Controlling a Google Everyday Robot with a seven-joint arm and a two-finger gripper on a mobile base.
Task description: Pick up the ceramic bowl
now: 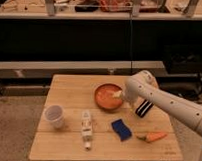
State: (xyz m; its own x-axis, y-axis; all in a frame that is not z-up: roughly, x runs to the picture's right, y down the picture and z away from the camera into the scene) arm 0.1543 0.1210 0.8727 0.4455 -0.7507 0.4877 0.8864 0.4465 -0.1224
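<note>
The ceramic bowl (108, 98) is a shallow, glossy orange bowl on the back middle of the wooden table (67, 144). My white arm reaches in from the right. My gripper (119, 94) sits at the bowl's right rim, over the inside of the bowl, and covers part of that side.
A small white cup (54, 116) stands at the table's left. A white bottle (86, 127) lies in the middle front. A blue sponge (122, 130) and a carrot (154, 137) lie at the front right. A dark striped object (143, 108) is beside the arm. A dark shelf unit stands behind.
</note>
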